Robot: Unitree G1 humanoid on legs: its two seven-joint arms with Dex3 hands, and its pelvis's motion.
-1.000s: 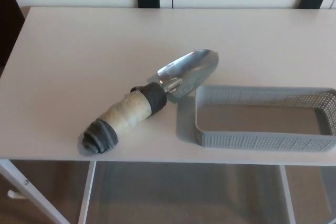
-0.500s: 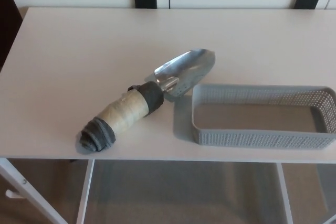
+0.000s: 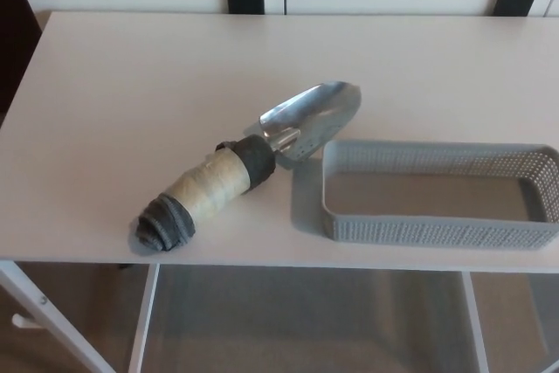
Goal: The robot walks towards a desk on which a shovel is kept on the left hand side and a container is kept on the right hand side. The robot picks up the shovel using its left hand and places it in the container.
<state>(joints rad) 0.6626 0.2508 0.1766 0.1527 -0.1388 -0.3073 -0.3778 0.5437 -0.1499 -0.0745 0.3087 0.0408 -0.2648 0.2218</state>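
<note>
1. Hands: neither shows in the head view; state of the fingers cannot be told.
2. Shovel (image 3: 249, 168): lies flat on the table (image 3: 131, 93), steel blade toward 1 o'clock, wrapped handle toward 7 o'clock.
3. Container (image 3: 437, 233): grey mesh, empty, at 3 o'clock of the shovel, blade just beside its corner.

no readable text, labels, brands or numbers anywhere
</note>
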